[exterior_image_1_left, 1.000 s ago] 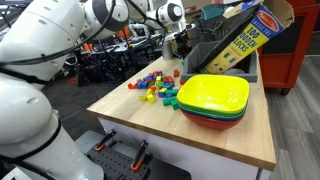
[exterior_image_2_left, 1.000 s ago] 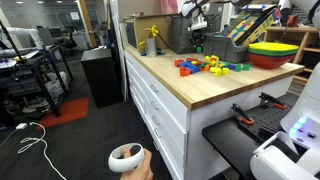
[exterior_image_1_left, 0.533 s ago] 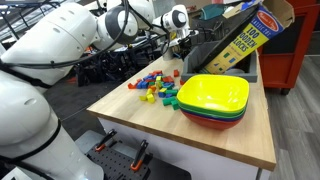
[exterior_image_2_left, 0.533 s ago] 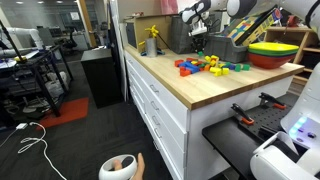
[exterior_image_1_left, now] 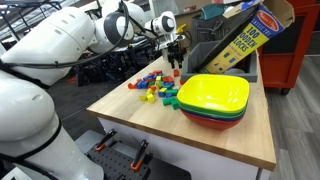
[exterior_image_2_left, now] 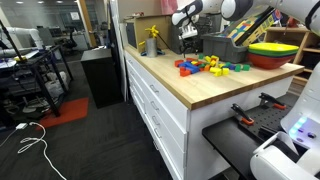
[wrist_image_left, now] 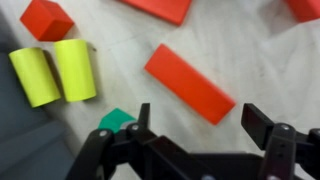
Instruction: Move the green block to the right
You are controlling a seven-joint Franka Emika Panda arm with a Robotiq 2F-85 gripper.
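In the wrist view my gripper (wrist_image_left: 203,125) hangs open over the wooden table with nothing between its fingers. A small green block (wrist_image_left: 117,121) lies just outside one finger and is partly hidden by it. A long red block (wrist_image_left: 190,82) lies slantwise ahead of the jaws. In both exterior views the gripper (exterior_image_1_left: 175,63) (exterior_image_2_left: 188,41) hovers above the far end of the scattered coloured blocks (exterior_image_1_left: 157,88) (exterior_image_2_left: 207,66). I cannot pick out that same green block in the exterior views.
Two yellow cylinders (wrist_image_left: 55,72) lie beside the green block, with more red blocks (wrist_image_left: 47,18) around. A stack of bowls, yellow on top (exterior_image_1_left: 214,95) (exterior_image_2_left: 272,50), stands close to the blocks. A blocks box (exterior_image_1_left: 250,35) and a dark bin stand behind. A yellow object (exterior_image_2_left: 152,40) stands at the table's back.
The arm has swung from the back of the table down over the far end of the blocks. The jaws, shut before, now stand open.
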